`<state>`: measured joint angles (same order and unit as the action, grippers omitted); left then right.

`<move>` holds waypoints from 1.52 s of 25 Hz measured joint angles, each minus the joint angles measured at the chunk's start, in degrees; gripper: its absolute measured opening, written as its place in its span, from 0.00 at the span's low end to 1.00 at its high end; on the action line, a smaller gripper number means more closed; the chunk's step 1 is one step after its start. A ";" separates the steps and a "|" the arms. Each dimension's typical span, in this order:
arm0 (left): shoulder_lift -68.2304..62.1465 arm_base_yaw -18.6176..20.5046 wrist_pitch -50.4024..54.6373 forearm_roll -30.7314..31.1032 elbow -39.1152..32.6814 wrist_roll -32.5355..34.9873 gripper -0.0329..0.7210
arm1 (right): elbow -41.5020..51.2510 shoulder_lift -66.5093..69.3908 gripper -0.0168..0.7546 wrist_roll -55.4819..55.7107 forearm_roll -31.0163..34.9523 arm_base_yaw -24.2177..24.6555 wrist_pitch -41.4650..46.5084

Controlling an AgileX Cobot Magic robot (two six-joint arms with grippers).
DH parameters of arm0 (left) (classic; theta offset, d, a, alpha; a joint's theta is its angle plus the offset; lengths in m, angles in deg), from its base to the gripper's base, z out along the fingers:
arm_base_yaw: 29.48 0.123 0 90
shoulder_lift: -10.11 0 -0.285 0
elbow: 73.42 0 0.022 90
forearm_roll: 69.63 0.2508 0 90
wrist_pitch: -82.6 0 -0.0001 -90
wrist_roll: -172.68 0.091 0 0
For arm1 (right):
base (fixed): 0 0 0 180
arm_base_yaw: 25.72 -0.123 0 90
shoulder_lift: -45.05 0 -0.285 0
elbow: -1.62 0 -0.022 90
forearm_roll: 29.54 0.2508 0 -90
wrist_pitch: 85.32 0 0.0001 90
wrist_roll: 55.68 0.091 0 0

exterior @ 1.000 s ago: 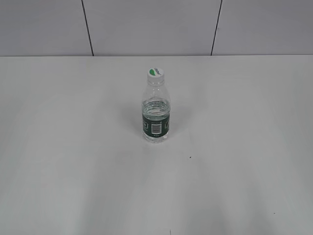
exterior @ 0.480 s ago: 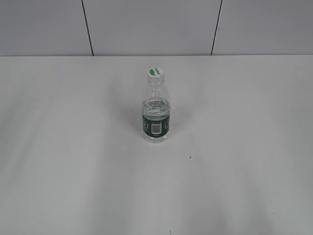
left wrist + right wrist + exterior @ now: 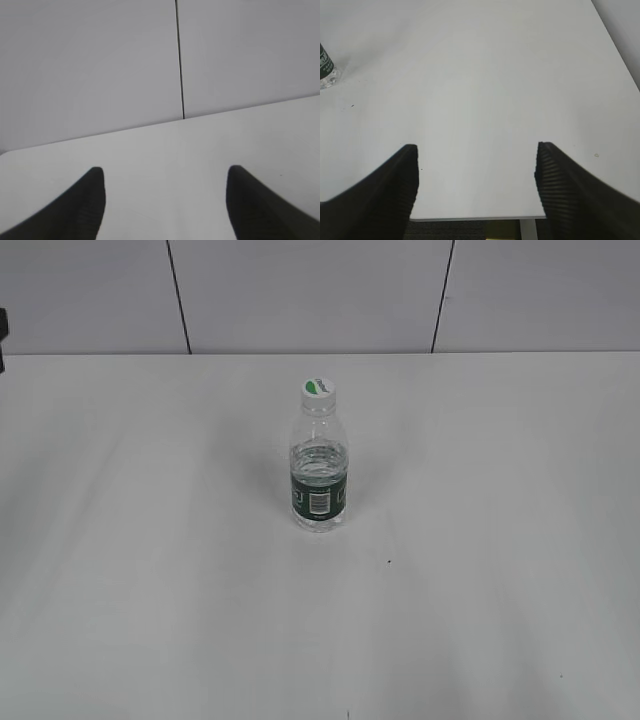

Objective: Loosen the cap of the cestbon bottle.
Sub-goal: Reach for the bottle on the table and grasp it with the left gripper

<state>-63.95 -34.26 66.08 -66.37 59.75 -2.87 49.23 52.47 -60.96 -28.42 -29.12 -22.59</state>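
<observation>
The cestbon bottle (image 3: 319, 478) stands upright near the middle of the white table, clear plastic with a dark green label band and a white barcode patch facing me. Its white cap (image 3: 318, 391) with the green leaf logo sits on the neck. The bottle's base also shows at the left edge of the right wrist view (image 3: 326, 70). My left gripper (image 3: 165, 172) is open and empty over bare table near the back wall. My right gripper (image 3: 476, 150) is open and empty above the table's front edge, far right of the bottle.
The white table (image 3: 480, 540) meets a grey panelled wall (image 3: 300, 290) at the back. A small dark part (image 3: 3, 335) shows at the far left edge of the exterior view. The table's front edge (image 3: 470, 217) shows in the right wrist view.
A small dark part has come into the exterior view at the far left edge. The bottle has not moved.
</observation>
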 joint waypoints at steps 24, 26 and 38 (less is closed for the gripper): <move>-41.53 10.93 -45.06 68.49 11.61 -32.93 0.66 | 0.00 0.00 0.74 0.00 0.05 0.00 0.00; -44.91 10.93 -48.79 72.52 14.10 -32.93 0.66 | 0.00 0.00 0.74 0.00 0.05 0.00 0.00; -56.33 0.42 -50.90 76.90 23.85 -33.10 0.70 | 0.00 0.00 0.74 0.00 0.05 0.00 0.00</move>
<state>-120.28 -33.84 15.18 10.52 83.60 -35.97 49.23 52.47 -60.96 -28.37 -29.12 -22.59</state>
